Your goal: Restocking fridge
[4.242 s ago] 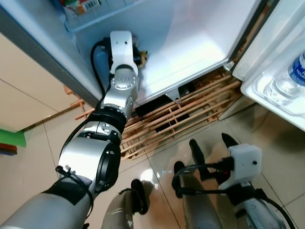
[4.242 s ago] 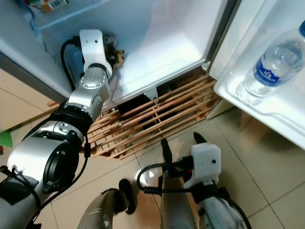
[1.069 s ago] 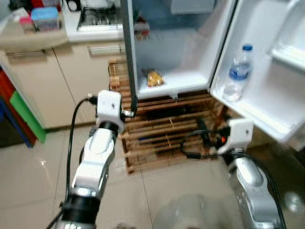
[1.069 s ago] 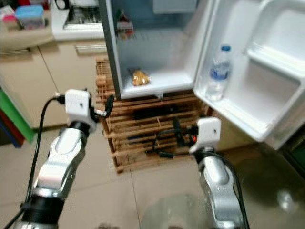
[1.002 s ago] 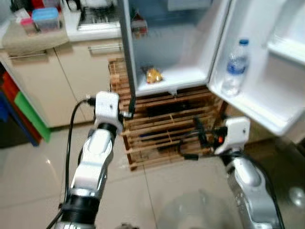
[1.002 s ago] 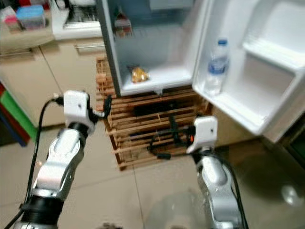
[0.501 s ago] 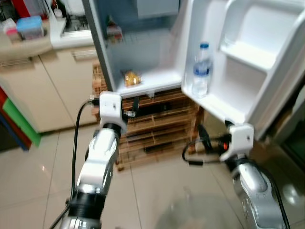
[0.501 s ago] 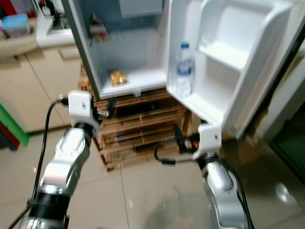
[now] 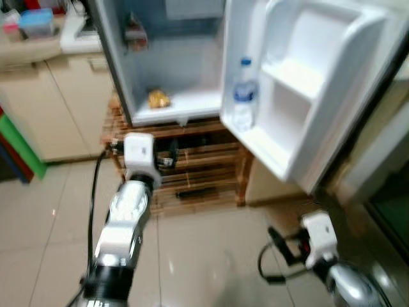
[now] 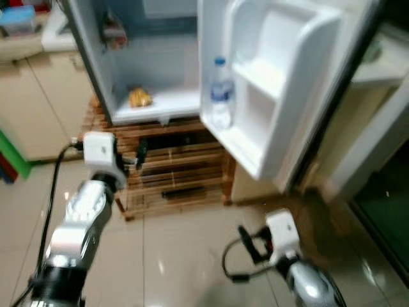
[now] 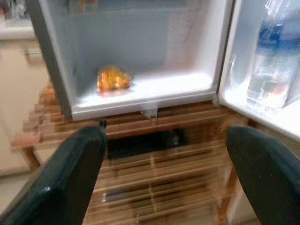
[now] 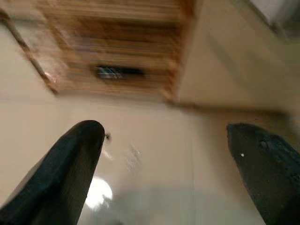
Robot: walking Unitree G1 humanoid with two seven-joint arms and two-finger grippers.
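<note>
Standing back from the open fridge [image 9: 172,57], the robot holds both arms low with nothing in either gripper. The left gripper [image 11: 164,183] is raised toward the wooden slatted stand [image 9: 192,173] under the fridge; in its wrist view its two black fingers are spread wide with only air between them, aimed at the fridge's lowest compartment. The right gripper [image 12: 173,168] hangs near the tiled floor [image 9: 211,256] at about 5 o'clock in the head view, its fingers likewise spread apart and empty, pointing across the floor at the stand.

Inside the fridge, a yellow-orange packet of food [image 9: 158,98] lies on the white bottom shelf, toward 9 o'clock of that shelf and close to the left wall. A water bottle [image 9: 243,96] stands upright in the lowest pocket of the swung-out door [image 9: 307,83], resting on its own base; the door pocket above it looks bare. Something small sits on a higher shelf at about 11 o'clock, too blurred to name. A kitchen counter [image 9: 51,45] with a blue-lidded container [image 9: 35,19] runs at 10 o'clock.

With both grippers free and the door left open, the robot is probably between items, needing another one to stock. The blur suggests the body is moving.
</note>
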